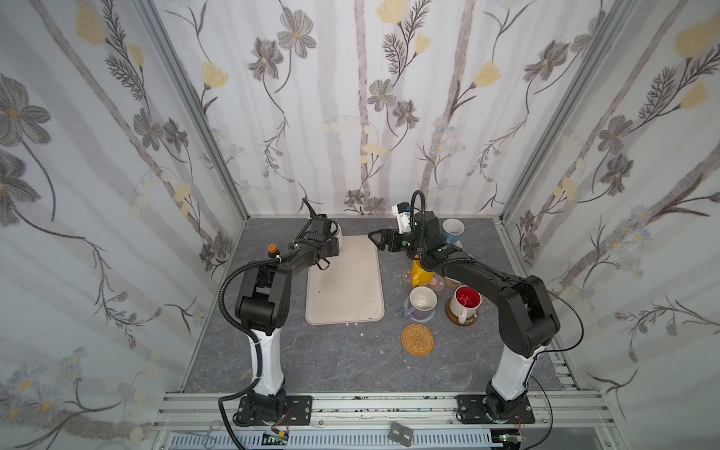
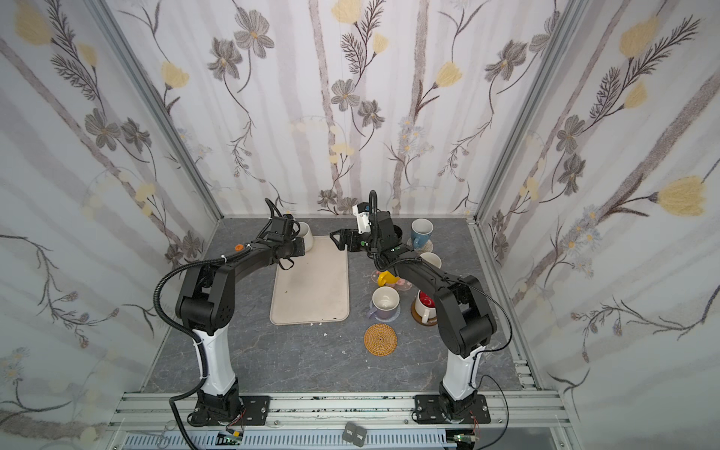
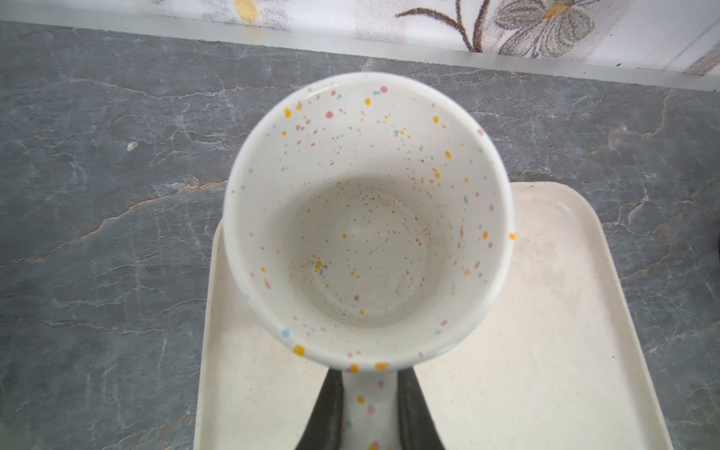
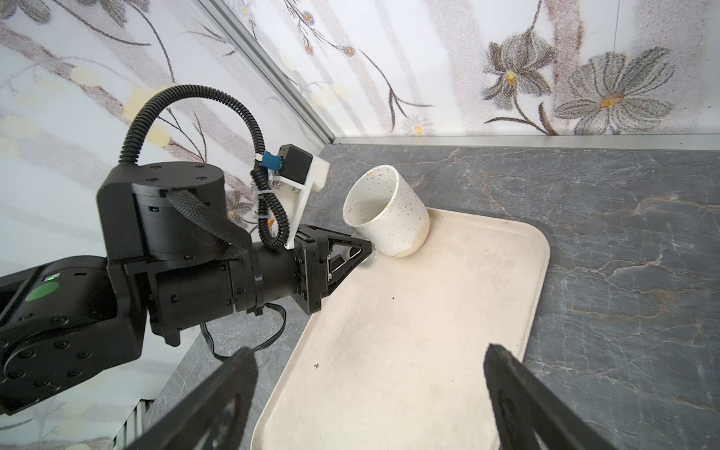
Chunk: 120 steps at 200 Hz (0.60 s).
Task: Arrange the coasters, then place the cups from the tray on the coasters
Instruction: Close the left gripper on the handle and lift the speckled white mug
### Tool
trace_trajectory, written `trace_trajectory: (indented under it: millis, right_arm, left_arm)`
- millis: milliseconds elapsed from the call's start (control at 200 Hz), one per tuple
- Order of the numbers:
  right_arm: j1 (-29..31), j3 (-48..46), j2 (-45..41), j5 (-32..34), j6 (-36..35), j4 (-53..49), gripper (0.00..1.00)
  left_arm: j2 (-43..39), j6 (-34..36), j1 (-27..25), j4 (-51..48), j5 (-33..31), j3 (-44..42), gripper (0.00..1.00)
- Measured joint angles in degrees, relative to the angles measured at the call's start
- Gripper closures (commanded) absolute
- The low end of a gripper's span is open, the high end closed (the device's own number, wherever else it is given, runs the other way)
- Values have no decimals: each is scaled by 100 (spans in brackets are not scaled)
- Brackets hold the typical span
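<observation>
Left fingers (image 3: 326, 415) pinch white mug (image 3: 366, 218) handle, partly hidden.

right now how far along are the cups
Done: light blue mug, yellow mug, lavender mug and red-lined mug sit on coasters. In hand: the left gripper has its fingers shut on the handle of the speckled white mug, tilted at the tray's corner. Left: set it on the bare rattan coaster.

Open across the flat beige tray (image 1: 345, 288), barred only at its far left corner by a tilted speckled white ceramic mug (image 4: 397, 218). Crowded to its right: yellow ceramic mug (image 1: 422, 272), lavender mug (image 1: 422, 302), red-lined white mug (image 1: 465, 302).
</observation>
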Motion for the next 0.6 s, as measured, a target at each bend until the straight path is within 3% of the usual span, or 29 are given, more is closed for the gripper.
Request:
trace_trajectory:
  millis: [240,599]
  right_arm:
    - [-4,-55,-94,-44,-2,-11,4]
    - [-9,-74,-887,-35,-66,-208,1]
  left_arm:
    - [-192,4,2,-225,-42,-28,100]
    - [-1377,66,-234,-435,94,-170,100]
